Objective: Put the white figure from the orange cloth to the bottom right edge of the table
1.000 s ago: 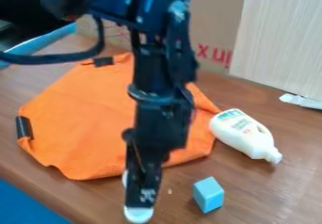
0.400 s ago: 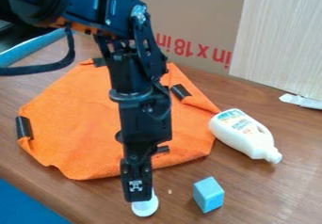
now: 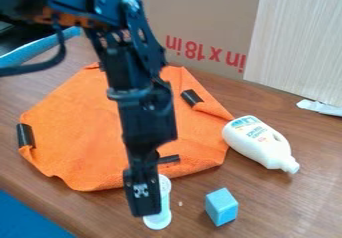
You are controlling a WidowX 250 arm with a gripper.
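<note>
Your jaws hang before the white figure, near the orange cloth; whether they grasp it, I cannot tell. Dragging sideways may topple it on the counter.

Cloth: soft woven fabric, matt, slightly rough nap. Table: wood or wood-look top, visible grain, smooth, low sheen. Figure: smooth, looks like plastic. Bottle: smooth plastic, soft shine, printed label that looks like paper or film. Block: smooth, mostly matt, painted wood or plastic, can't tell. Box: plain cardboard, matt. Board: pale wood-grain face, matt, finely streaked. Arm: hard dark casing, plastic or coated metal, can't tell.
</note>
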